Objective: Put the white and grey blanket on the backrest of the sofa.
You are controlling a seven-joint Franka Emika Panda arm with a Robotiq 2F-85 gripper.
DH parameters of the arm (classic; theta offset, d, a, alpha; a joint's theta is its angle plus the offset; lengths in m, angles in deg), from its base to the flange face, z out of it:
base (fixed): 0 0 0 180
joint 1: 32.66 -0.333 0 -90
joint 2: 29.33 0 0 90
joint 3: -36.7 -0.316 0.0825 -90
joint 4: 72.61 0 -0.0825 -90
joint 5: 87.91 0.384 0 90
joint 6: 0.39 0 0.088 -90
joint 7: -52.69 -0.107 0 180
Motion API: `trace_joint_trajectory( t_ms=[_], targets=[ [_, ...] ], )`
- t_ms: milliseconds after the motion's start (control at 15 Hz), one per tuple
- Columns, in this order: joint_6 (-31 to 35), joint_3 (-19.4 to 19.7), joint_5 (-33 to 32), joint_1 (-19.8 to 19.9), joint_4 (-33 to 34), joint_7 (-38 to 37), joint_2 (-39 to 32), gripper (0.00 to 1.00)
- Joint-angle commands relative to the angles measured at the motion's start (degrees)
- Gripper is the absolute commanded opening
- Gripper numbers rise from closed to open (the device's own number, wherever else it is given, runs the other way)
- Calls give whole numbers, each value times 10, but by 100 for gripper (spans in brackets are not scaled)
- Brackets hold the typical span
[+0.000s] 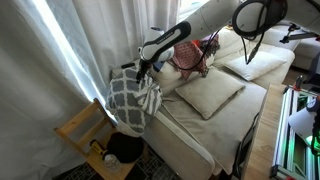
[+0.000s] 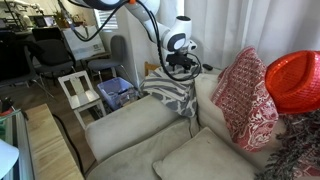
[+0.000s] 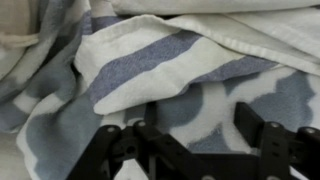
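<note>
Pincer: the pincer (image 3: 185, 150) filled the lower edge of the wrist view, its two dark fingers (image 3: 105, 152) spread wide, with nothing gripped between them.
Pincer position: in both exterior views it hung just above the fabric at the end of the sofa (image 2: 130, 125), beside the white curtain (image 1: 60, 50); whether it touched the cloth could not be told.
Blanket: the white and grey blanket (image 2: 170, 95) lay draped over the sofa's top edge at that end, bunched in folds. In an exterior view it hung down the sofa's outer side (image 1: 135, 98).
Blanket pattern: in the wrist view, broad grey-blue stripes and a curved lattice print on white (image 3: 150, 75).
Backrest or arm: whether that edge was the backrest corner or the armrest could not be told.
Cushions: two beige cushions (image 1: 210, 95) lay on the seat; a red patterned pillow (image 2: 240, 95) leaned further along.
Beside the sofa: a wooden chair (image 1: 80, 130) stood below the hanging blanket, with a black object (image 1: 125, 148) on it.
Elsewhere: a white chair (image 2: 80, 92) and a blue bin (image 2: 115, 95) stood on the floor, well apart from the pincer.
</note>
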Motion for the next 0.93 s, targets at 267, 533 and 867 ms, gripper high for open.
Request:
trace_joint_trajectory(
  t_ms=[267,533,867],
  targets=[
    [-27,19,9,-30,100,-92,-74,20],
    [-43,46,5,-58,126,-172,-79,0],
    [-82,84,-17,-76,109,-223,-21,1]
  ],
)
